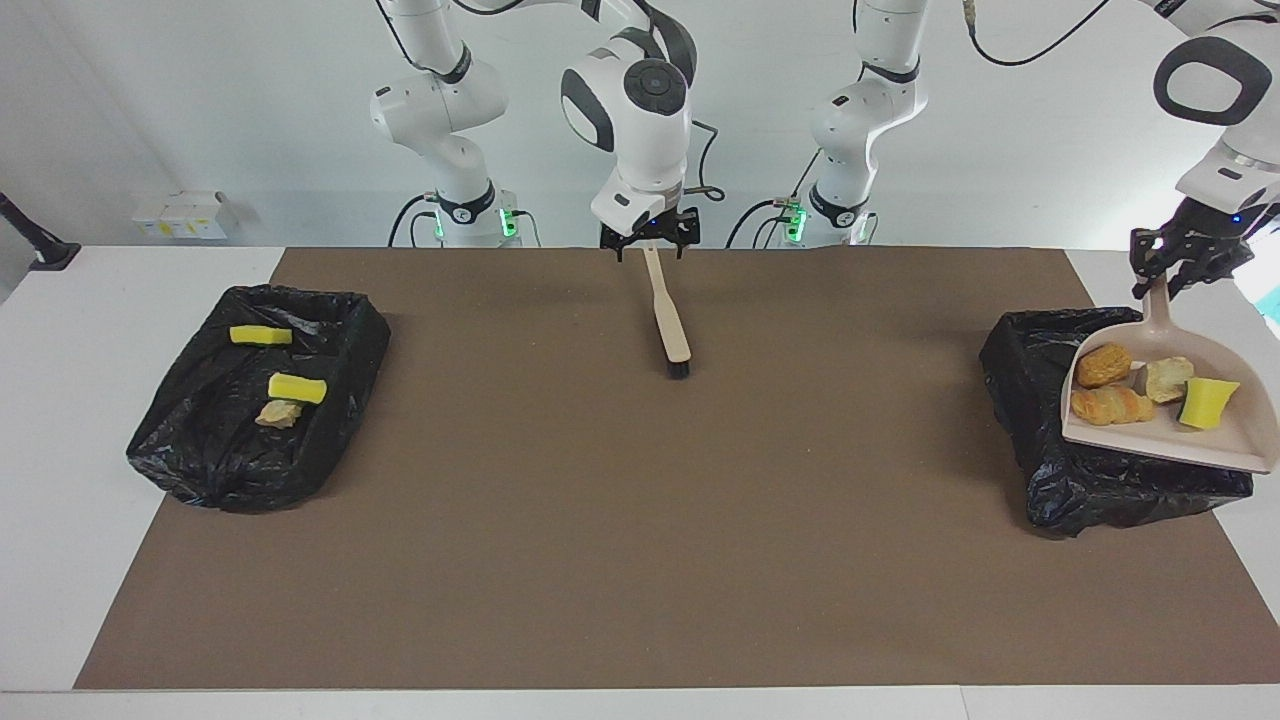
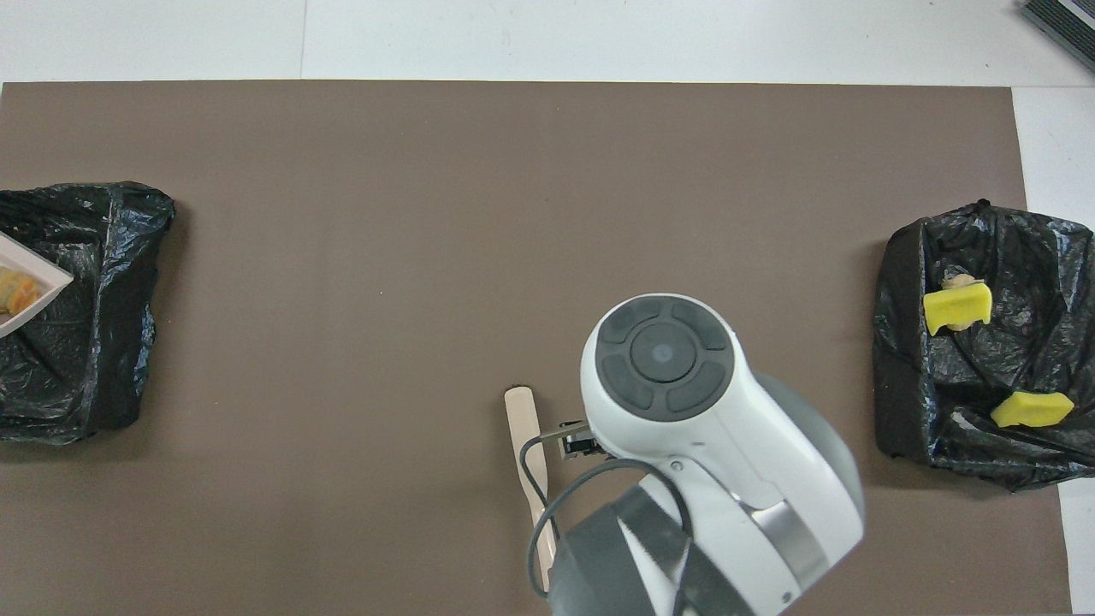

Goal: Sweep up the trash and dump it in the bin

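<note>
My left gripper (image 1: 1163, 283) is shut on the handle of the beige dustpan (image 1: 1215, 435), which it holds over the black-lined bin (image 1: 1050, 450) at the left arm's end. In the pan lie two orange-brown chunks (image 1: 1104, 364), a tan chunk (image 1: 1167, 378) and a yellow sponge piece (image 1: 1207, 402). My right gripper (image 1: 650, 247) is open above the wooden brush (image 1: 668, 322), whose bristles rest on the mat. In the overhead view only the pan's corner (image 2: 26, 282) and the brush (image 2: 523, 423) show.
A second black-lined bin (image 1: 200, 440) at the right arm's end holds two yellow sponge bits (image 1: 297, 387) and a tan chunk (image 1: 278, 413). It also shows in the overhead view (image 2: 907, 359). A brown mat (image 1: 640, 520) covers the table.
</note>
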`<move>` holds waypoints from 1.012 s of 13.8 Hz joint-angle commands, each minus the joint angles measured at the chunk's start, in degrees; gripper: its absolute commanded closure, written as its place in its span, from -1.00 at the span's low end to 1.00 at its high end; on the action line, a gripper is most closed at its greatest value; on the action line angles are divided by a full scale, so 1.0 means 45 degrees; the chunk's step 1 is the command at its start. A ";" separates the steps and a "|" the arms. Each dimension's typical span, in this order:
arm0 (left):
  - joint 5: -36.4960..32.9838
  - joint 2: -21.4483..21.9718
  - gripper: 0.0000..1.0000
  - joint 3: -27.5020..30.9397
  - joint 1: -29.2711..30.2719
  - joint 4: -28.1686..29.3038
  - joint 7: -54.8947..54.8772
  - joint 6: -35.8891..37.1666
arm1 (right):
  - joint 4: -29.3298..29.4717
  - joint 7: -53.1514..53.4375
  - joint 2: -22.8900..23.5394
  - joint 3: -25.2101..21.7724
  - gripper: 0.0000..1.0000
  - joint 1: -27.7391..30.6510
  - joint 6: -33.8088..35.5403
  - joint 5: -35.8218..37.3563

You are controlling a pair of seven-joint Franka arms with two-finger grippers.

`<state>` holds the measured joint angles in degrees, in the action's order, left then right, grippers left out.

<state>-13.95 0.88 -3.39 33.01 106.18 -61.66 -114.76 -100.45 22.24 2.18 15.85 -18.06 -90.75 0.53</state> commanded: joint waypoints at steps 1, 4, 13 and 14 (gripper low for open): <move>-0.1834 -0.0331 1.00 -0.0047 0.0048 -0.0508 -0.1177 -0.0414 | 0.1286 -0.2452 0.0199 -0.0007 -1.00 0.1526 0.1083 0.0273; -0.3632 -0.0390 1.00 -0.0047 -0.0049 -0.0626 -0.2290 -0.0823 | 0.1697 -0.5031 0.0179 -0.0222 -1.00 0.2818 0.1202 0.0778; -0.5352 -0.1093 1.00 -0.0145 -0.1161 -0.2051 -0.6317 -0.1978 | 0.2167 -0.5550 0.0140 -0.0593 -1.00 0.5574 0.0929 0.1505; -0.6150 -0.1093 1.00 -0.0145 -0.1376 -0.2226 -0.6279 -0.1978 | 0.2167 -0.5083 0.0140 -0.0574 -1.00 0.5672 0.0929 0.1504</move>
<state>-37.37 -3.00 -4.56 28.86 99.22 -88.95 -124.15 -91.83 -3.44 2.24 12.63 6.45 -86.70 6.74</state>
